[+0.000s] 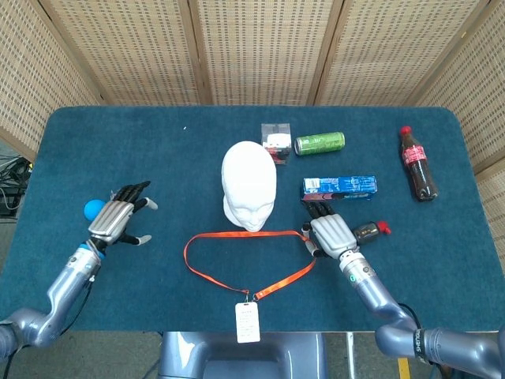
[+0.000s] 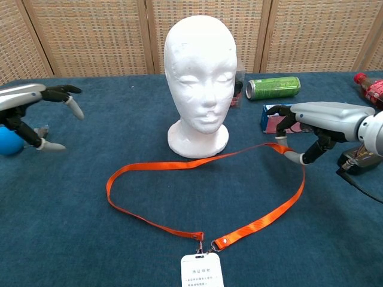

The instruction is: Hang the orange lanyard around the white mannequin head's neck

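The white mannequin head [image 1: 249,185] stands upright mid-table, its face toward me [image 2: 200,72]. In front of its base lies the orange lanyard [image 1: 211,272] in a wide loop [image 2: 149,222], its white badge [image 1: 247,322] at the table's front edge. My right hand [image 1: 330,233] pinches the loop's right end and holds it slightly off the cloth [image 2: 311,122], right of the head's base. My left hand [image 1: 118,219] hovers with fingers spread [image 2: 27,101] far left, beside a blue ball [image 1: 94,208], holding nothing.
Behind my right hand lies a blue toothpaste box [image 1: 339,186]. A green can [image 1: 319,143] and a small clear box [image 1: 276,140] lie behind the head. A cola bottle [image 1: 418,166] lies far right, and a small black and red object [image 1: 369,231] sits beside my right hand.
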Tool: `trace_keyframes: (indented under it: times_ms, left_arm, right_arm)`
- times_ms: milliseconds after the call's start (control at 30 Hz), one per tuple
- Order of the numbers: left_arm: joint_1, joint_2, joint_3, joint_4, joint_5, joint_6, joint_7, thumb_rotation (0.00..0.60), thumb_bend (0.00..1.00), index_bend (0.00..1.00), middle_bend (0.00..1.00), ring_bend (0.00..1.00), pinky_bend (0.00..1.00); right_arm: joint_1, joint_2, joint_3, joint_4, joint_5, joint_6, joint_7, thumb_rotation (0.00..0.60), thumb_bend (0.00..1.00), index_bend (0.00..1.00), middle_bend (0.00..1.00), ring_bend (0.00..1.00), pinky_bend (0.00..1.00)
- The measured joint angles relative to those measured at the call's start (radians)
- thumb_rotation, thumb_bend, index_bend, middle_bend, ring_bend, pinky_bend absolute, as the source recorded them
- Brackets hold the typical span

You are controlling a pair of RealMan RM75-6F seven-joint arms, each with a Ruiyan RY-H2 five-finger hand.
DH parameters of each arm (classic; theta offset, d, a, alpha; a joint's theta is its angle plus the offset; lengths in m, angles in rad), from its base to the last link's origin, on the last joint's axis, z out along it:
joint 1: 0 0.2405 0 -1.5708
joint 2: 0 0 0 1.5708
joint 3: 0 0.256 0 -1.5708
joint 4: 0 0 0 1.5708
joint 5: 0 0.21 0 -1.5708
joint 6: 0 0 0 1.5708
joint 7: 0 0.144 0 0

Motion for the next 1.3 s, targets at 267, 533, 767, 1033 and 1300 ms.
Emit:
trace_keyframes:
  times_ms: [267, 533, 767, 1033, 1300]
  left_arm:
    - [-0.085, -0.107, 0.018, 0.130, 0.031, -0.073, -0.098, 0.600, 0.24, 0.40, 0.00, 0.00, 0.00]
    - [-0.133, -0.184, 0.038, 0.199, 0.036, -0.119, -0.162, 0.600, 0.24, 0.42, 0.00, 0.00, 0.00]
    - [-0.158, -0.273, 0.036, 0.265, 0.001, -0.143, -0.144, 0.600, 0.30, 0.45, 0.00, 0.00, 0.00]
    - [-0.182, -0.319, 0.016, 0.284, -0.047, -0.171, -0.182, 0.600, 0.35, 0.45, 0.00, 0.00, 0.00]
    - [-0.180, -0.286, 0.015, 0.247, -0.039, -0.142, -0.215, 0.600, 0.35, 0.45, 0.00, 0.00, 0.00]
  right_arm:
    - [-0.001, 0.008, 0.006, -0.005, -0.008, -0.005, 0.018, 0.600, 0.69, 0.72, 0.00, 0.00, 0.00]
    - [0.002, 0.018, 0.013, -0.005, -0.010, -0.024, 0.048, 0.600, 0.69, 0.72, 0.00, 0.00, 0.00]
    - [0.006, 0.022, 0.015, 0.004, -0.015, -0.037, 0.061, 0.600, 0.69, 0.71, 0.00, 0.00, 0.00]
    - [0.004, 0.031, 0.014, 0.005, -0.025, -0.046, 0.084, 0.600, 0.69, 0.72, 0.00, 0.00, 0.00]
    - [0.007, 0.029, 0.018, 0.000, -0.038, -0.045, 0.096, 0.600, 0.69, 0.72, 0.00, 0.00, 0.00]
